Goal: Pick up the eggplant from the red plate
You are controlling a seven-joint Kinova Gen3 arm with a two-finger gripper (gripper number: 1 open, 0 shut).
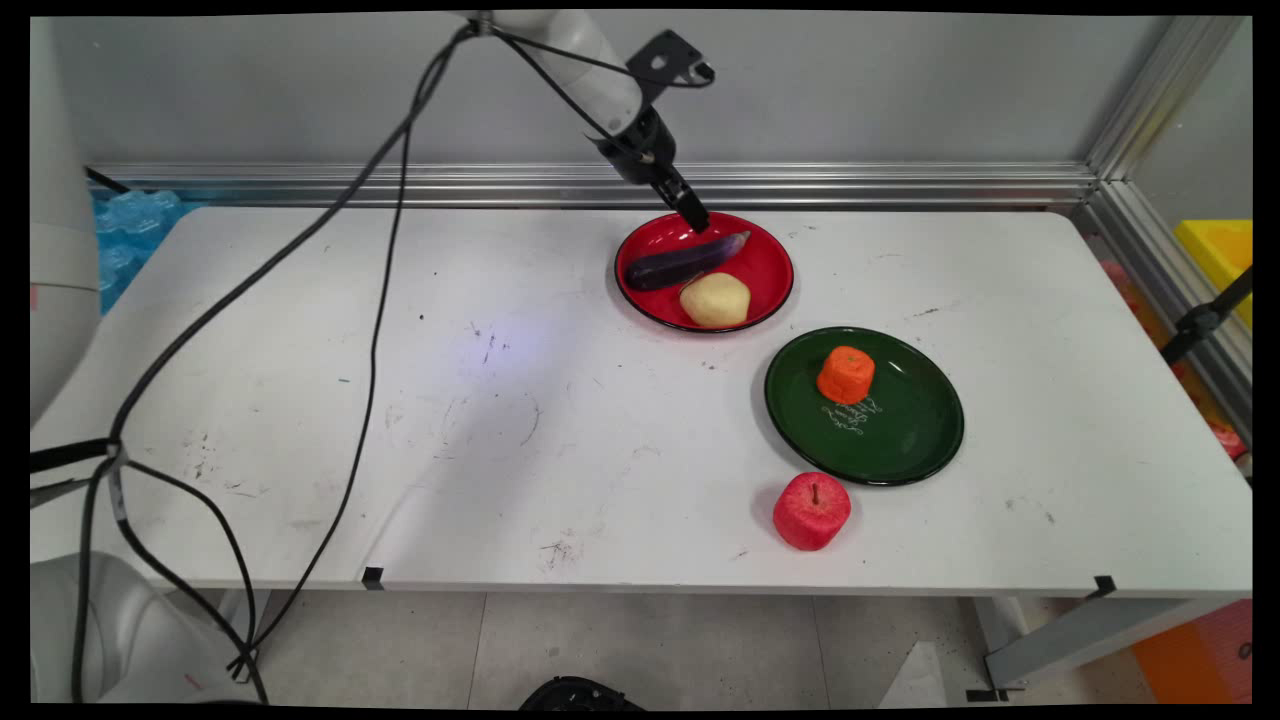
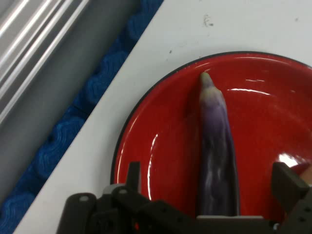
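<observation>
A dark purple eggplant lies on a red plate at the table's far middle, beside a pale yellow potato. My gripper hangs just above the plate's far side, over the eggplant. In the hand view the eggplant runs lengthwise between the two fingers, which stand wide apart on either side without touching it. The gripper is open, and the red plate fills the view under it.
A green plate with an orange carrot chunk sits to the right and nearer. A red apple stands on the table just in front of it. Black cables hang across the table's left half. An aluminium rail lines the far edge.
</observation>
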